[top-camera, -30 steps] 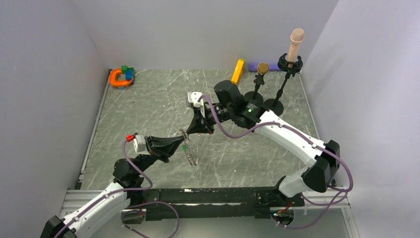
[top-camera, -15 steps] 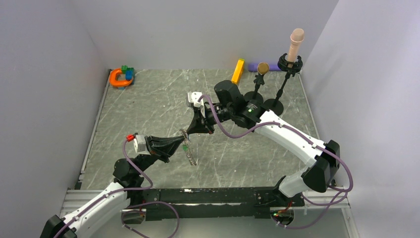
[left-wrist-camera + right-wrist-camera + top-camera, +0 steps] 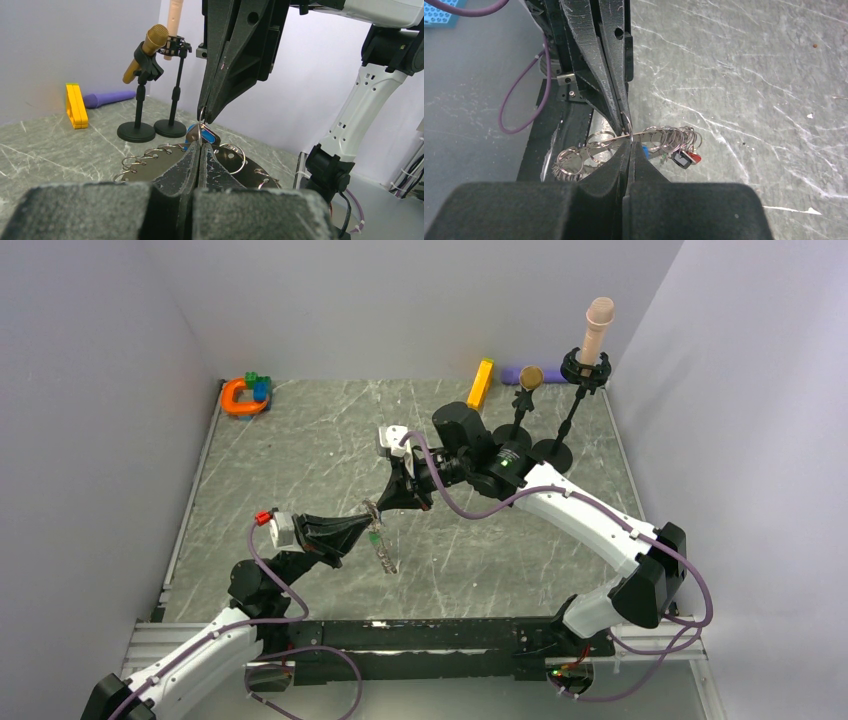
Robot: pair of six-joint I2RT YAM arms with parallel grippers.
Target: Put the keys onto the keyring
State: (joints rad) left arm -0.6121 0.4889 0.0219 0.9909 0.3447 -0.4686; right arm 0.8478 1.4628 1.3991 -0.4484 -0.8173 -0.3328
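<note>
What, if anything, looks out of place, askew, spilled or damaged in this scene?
Nothing looks spilled or damaged. The one unusual sight is the keyring. It is held above the table, pinched where the shut left gripper and right gripper meet, with the keys clustered toward one side.

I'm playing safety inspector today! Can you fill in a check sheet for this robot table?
Surface: grey marbled tabletop, white scratch lines.
Job's things: keyring held between the claws; keys (red, blue, green, dark) bunched at one end.
Clutter: orange horseshoe toy, yellow bar, purple tube and two microphones on stands, all at the far edge.
Grippers: left claw and right claw both shut, pinching the keyring tip to tip.
Cables: purple cables loop along both arms.
Surroundings: plain grey walls.
</note>
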